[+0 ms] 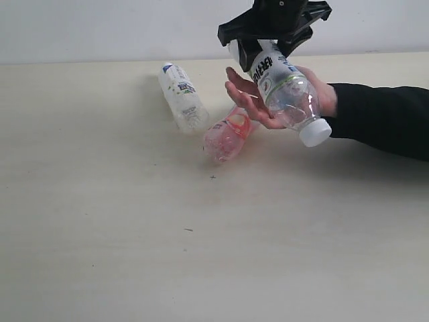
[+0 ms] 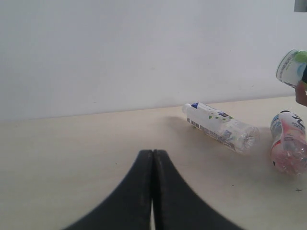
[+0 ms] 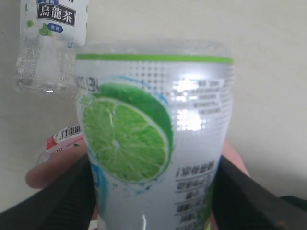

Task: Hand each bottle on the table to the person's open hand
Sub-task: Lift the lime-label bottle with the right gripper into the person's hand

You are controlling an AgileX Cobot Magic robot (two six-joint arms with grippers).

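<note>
Exterior view: right pincer (image 1: pixel 263 52) gripping lime bottle (image 1: pixel 289 94), top cropped; pink bottle (image 1: pixel 226 136) part-hidden.

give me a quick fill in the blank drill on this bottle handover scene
1. The right end effector grips the lime-label bottle, whose cap is ___.
2. The person's open hand by that bottle comes out of a ___ sleeve.
3. Exactly ___ bottles lie on the table: the pink bottle and the blue-capped bottle.
4. The left end effector holds nothing and its jaws are ___.

Missing words: white; black; two; shut
</note>
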